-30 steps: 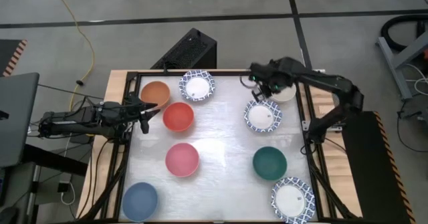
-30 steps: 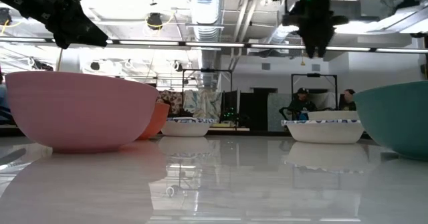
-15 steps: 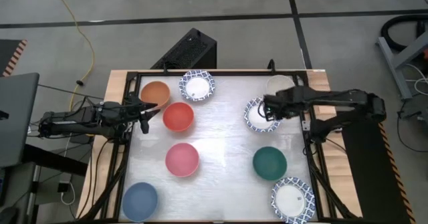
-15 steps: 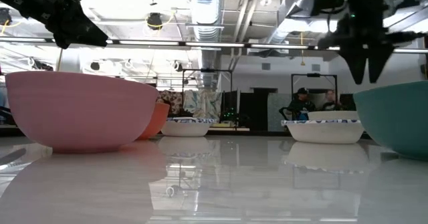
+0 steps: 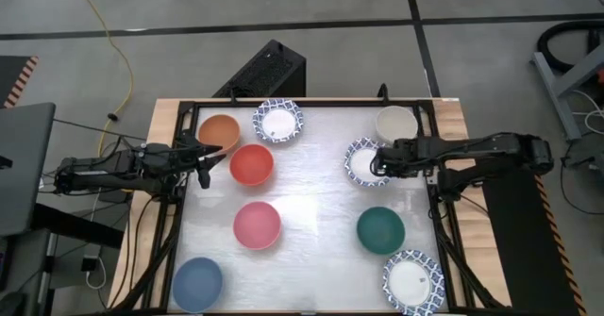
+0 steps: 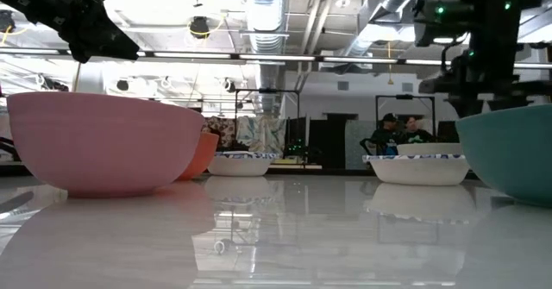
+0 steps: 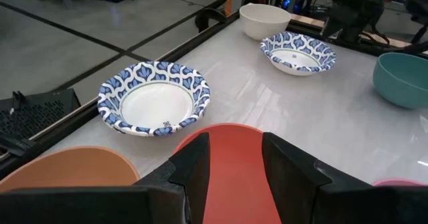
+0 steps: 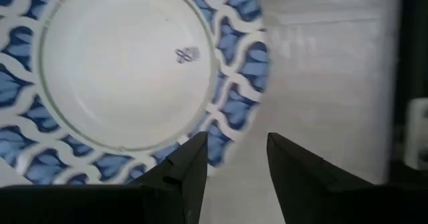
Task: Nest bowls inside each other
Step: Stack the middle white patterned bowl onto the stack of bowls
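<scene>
Several small bowls stand on the white table. My right gripper (image 5: 377, 160) (image 8: 234, 162) is open, pointing down over the right-hand rim (image 8: 235, 117) of a blue-patterned bowl (image 5: 361, 162); I see no touch. A cream bowl (image 5: 395, 124) stands just beyond it, a dark green bowl (image 5: 380, 230) nearer. My left gripper (image 5: 211, 155) (image 7: 234, 170) waits open at the table's left edge, pointing at the red bowl (image 5: 251, 164). In the low view the green bowl (image 6: 509, 151) hides my right fingertips.
Also on the table are an orange bowl (image 5: 219, 131), a second patterned bowl (image 5: 277, 121) at the far edge, a pink bowl (image 5: 257, 224), a blue bowl (image 5: 197, 283) and a third patterned bowl (image 5: 412, 282) at the near edge. A black frame (image 5: 434, 193) rims the table.
My right gripper has come from above the cream bowl toward the near edge and down to the patterned bowl's right-hand rim, rolling its wrist on the way. The cream bowl, covered by the arm before, now shows. No bowl has moved.
</scene>
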`<action>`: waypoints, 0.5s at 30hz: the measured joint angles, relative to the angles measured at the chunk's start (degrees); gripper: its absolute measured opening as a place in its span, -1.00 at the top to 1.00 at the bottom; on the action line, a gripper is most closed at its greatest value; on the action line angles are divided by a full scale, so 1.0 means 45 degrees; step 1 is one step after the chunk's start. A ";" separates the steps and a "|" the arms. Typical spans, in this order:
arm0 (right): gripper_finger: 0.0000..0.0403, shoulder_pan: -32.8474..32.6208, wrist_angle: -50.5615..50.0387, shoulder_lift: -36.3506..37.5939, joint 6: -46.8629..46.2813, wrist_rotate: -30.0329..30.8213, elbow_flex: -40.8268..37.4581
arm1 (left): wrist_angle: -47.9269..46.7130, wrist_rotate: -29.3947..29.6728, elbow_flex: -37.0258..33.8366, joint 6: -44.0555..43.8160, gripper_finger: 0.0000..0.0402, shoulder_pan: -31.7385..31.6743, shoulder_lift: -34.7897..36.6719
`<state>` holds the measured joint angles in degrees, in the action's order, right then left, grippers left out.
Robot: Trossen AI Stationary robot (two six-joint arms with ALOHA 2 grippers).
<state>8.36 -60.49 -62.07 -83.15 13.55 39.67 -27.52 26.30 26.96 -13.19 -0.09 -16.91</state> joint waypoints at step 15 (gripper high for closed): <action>0.13 0.0005 0.1341 -0.0007 -0.1196 0.1068 -0.1196 | 0.0004 0.0000 0.0000 -0.0015 0.37 -0.0001 0.0002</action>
<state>8.38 -54.45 -62.11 -88.54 18.35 34.29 -27.51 26.30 26.96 -13.26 -0.10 -16.90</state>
